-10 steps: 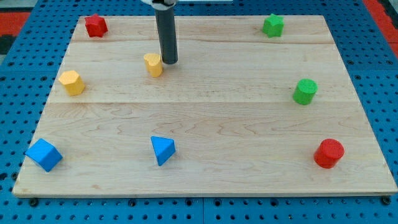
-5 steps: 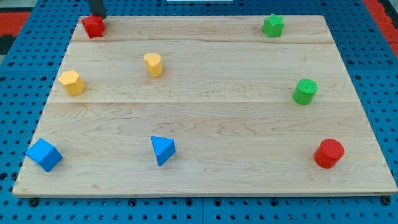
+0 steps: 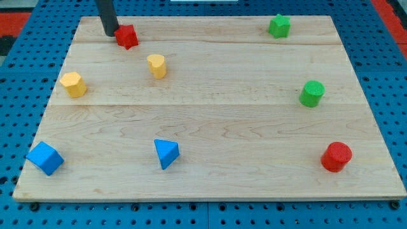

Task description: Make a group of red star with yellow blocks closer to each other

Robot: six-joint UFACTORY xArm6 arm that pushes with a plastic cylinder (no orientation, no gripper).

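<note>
The red star (image 3: pixel 127 36) lies near the board's top left. My tip (image 3: pixel 110 32) stands right against the star's left side. A yellow block (image 3: pixel 156 65) sits a short way below and to the right of the star. A second yellow block (image 3: pixel 74 84), hexagonal, lies further left and lower, near the board's left edge.
A green star (image 3: pixel 278 25) is at the top right, a green cylinder (image 3: pixel 311 93) at the right, a red cylinder (image 3: pixel 336 156) at the bottom right. A blue triangle (image 3: pixel 166 153) and a blue cube (image 3: pixel 44 158) lie along the bottom. The wooden board (image 3: pixel 222 127) rests on a blue pegboard.
My tip left the yellow block, went to the top left corner, and has pushed the red star to the right and slightly down, toward the yellow blocks.
</note>
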